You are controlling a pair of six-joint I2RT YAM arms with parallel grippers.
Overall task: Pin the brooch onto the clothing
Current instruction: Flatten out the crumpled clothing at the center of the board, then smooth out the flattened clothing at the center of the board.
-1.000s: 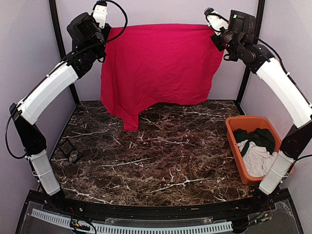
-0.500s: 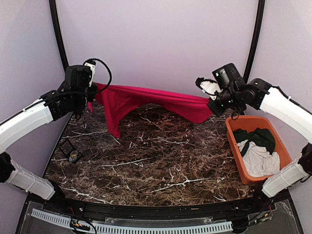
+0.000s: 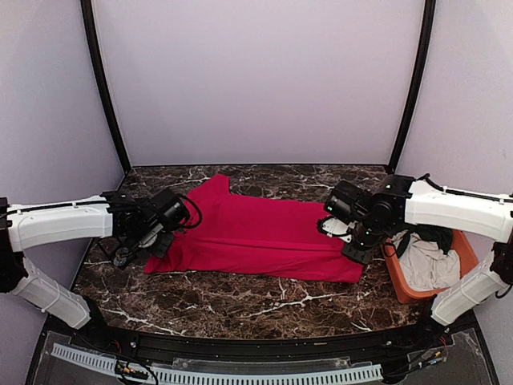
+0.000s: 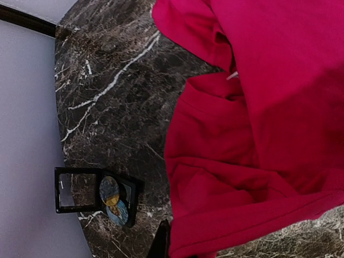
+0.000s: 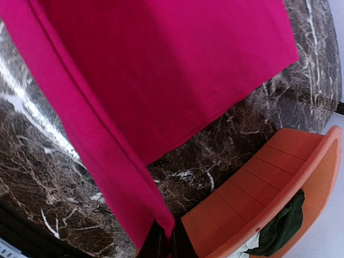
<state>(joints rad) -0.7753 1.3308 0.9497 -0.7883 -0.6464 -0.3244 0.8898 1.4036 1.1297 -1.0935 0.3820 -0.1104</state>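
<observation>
The clothing, a bright red T-shirt (image 3: 256, 237), lies partly spread across the marble table (image 3: 240, 309). My left gripper (image 3: 158, 242) is shut on its left edge, with the folded hem (image 4: 242, 215) bunched at the jaws in the left wrist view. My right gripper (image 3: 353, 250) is shut on the shirt's right corner (image 5: 161, 215), low over the table beside the basket. The brooch (image 4: 110, 192), round, blue and gold, sits in an open black case (image 4: 80, 189) just left of the shirt. In the top view my left arm partly hides that case (image 3: 120, 258).
An orange basket (image 3: 398, 282) stands at the table's right edge, close to my right gripper, its wall (image 5: 258, 199) filling the lower right of the right wrist view. It holds a dark green garment (image 5: 282, 226) and a white cloth (image 3: 425, 269). Pale walls enclose the table.
Both arms have come down from high at the back wall. The shirt hung between them a second ago and now lies only partly on the table, still held up at both ends.
</observation>
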